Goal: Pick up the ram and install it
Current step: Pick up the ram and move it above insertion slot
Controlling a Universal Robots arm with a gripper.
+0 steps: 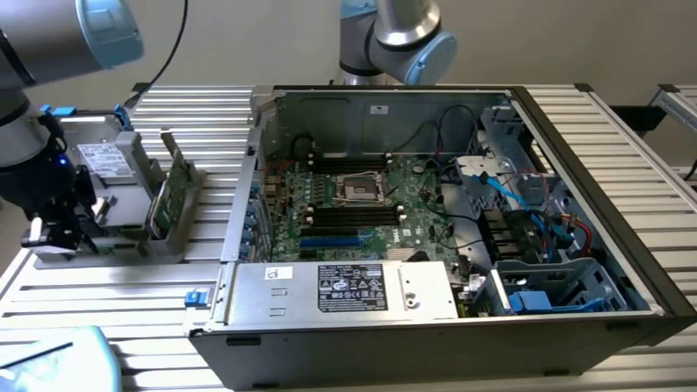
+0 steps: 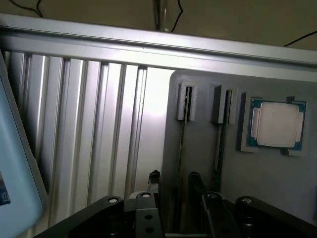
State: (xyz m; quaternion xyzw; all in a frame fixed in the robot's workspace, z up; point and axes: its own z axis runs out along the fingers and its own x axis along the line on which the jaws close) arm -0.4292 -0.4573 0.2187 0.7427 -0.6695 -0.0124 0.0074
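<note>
The ribbed metal counter (image 1: 196, 106) carries an open computer case (image 1: 436, 351), which takes up its middle and reaches toward the edge on the exterior view's right. A grey holder (image 1: 130, 249) stands near the counter's edge on the exterior view's left, close beside the case.

The hand (image 1: 68, 233) hangs over the holder's outer end, away from the case. In the wrist view the hand (image 2: 174, 177) is released and holds nothing. Its 2 fingers (image 2: 154, 177) are partly open, 1 to each side of a narrow slot in the holder (image 2: 237, 178).

The ram (image 2: 182, 139) looks to be the thin dark edge standing upright in that slot. It is seen edge-on, so this is a best reading rather than a certainty. A 2nd slot runs parallel just beside it, and past that a square silver processor chip (image 2: 277, 124) lies flat in its own recess.

The step in hand is the approach for the pick. To do it well, the fingers should stay parallel to the strip's flat faces with the strip centred between them. The descent should be straight, so that neither fingertip catches the slot posts. The grip belongs on the flat faces near mid-length, clear of the neighbouring slot.
</note>
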